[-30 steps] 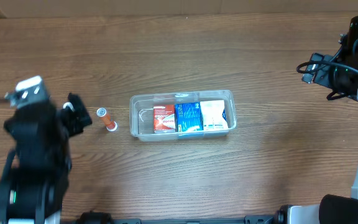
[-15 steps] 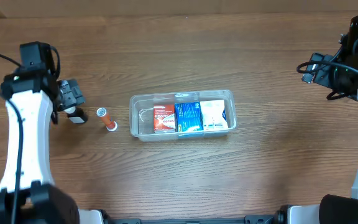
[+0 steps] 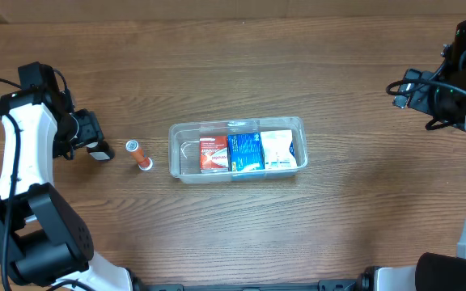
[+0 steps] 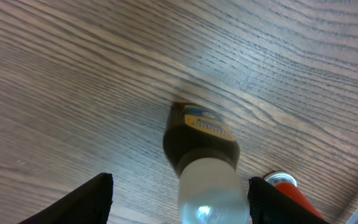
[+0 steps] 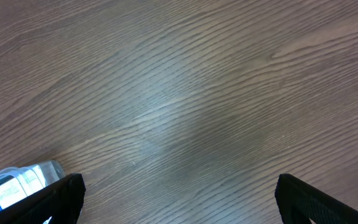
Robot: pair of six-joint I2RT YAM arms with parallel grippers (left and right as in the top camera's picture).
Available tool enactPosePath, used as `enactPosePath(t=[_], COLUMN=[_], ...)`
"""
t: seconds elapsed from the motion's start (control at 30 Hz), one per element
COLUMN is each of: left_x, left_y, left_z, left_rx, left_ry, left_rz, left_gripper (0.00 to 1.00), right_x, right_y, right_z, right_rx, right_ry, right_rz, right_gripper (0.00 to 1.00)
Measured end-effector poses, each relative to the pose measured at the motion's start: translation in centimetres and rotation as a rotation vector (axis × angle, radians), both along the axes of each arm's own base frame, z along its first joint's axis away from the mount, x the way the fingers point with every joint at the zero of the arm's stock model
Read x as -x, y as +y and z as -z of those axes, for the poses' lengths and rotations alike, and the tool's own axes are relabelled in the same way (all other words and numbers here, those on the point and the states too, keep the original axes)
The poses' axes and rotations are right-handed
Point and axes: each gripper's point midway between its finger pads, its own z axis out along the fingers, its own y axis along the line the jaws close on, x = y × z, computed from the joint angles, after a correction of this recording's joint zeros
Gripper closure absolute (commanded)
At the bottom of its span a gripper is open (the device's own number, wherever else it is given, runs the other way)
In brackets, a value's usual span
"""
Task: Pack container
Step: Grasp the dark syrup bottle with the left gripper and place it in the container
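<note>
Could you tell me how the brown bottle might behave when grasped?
The brown bottle looks rigid, so it should keep its shape in the left hand. Its round body and smooth white cap may slip. Seemingly upright and narrow, it could tip if nudged.

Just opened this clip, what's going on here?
The left arm is at the left, its jaws open on either side of a dark bottle with a white cap, not closed on it. A small orange bottle sits between that and the clear container. The container holds a red box, a blue box and a white box side by side. The right arm is at the far right, jaws open and holding nothing.
</note>
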Motion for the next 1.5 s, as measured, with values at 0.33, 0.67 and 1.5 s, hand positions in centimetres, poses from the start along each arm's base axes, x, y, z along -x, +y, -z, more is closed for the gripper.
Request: enactPosePath(t=[0.33,0.67,1.5], left_x=[-0.7,-3.0,-2.3], left_y=[-0.4,-3.8,-23.8], left_z=[1.5,-11.7,-1.7], left_rx=[0.033,0.017,-0.038], left_ry=[0.008,-0.086,-0.059], left_rz=[0.041,0.142,0.534], left_gripper=[0.81,0.93,0.84], right_x=[0.0,0.0,0.0], right_y=[0.0,0.0,0.0], right_z=[0.0,0.0,0.0], right_rx=[0.0,0.0,0.001], right_ry=[0.0,0.0,0.0], right_rz=[0.0,0.0,-0.001], right_gripper=[0.0,0.0,0.0])
